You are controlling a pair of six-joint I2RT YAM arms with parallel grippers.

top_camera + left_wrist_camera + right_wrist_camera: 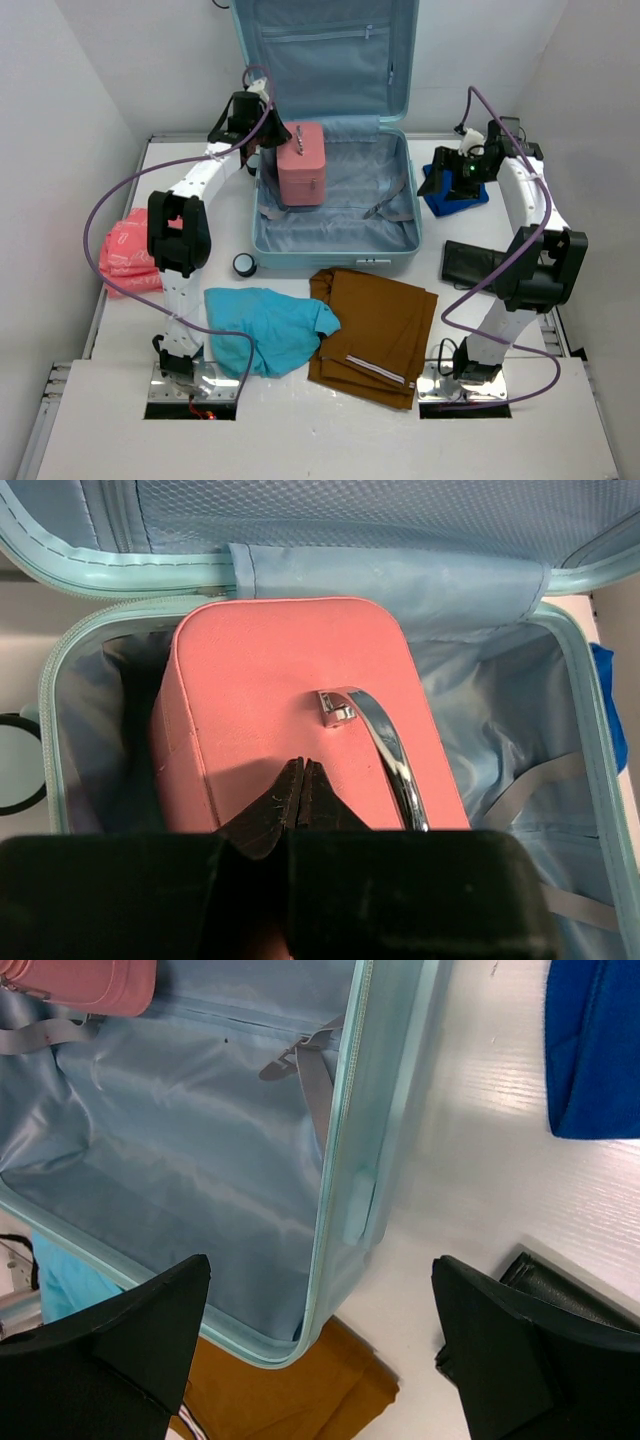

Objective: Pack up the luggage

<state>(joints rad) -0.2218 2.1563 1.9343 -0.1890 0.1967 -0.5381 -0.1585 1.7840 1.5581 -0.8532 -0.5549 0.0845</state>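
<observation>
The pale aqua suitcase [335,262] lies open at the table's middle, its lid upright at the back. A small pink box-shaped case [300,165] with a chrome handle [385,745] stands in its back left corner. My left gripper [268,135] is shut with nothing between its fingers, its tips just above the pink case's top [280,680]. My right gripper [440,178] is wide open and empty. In the right wrist view it [320,1260] hovers over the suitcase's right rim [335,1160] near the front corner. The rest of the grey-blue lining [170,1130] is bare.
Folded brown trousers [375,330] and a teal shirt [265,325] lie in front of the suitcase, with a small black round object [245,264] beside them. A pink packet [128,250] lies left. A blue pouch [455,195] and a black pouch [475,262] lie right.
</observation>
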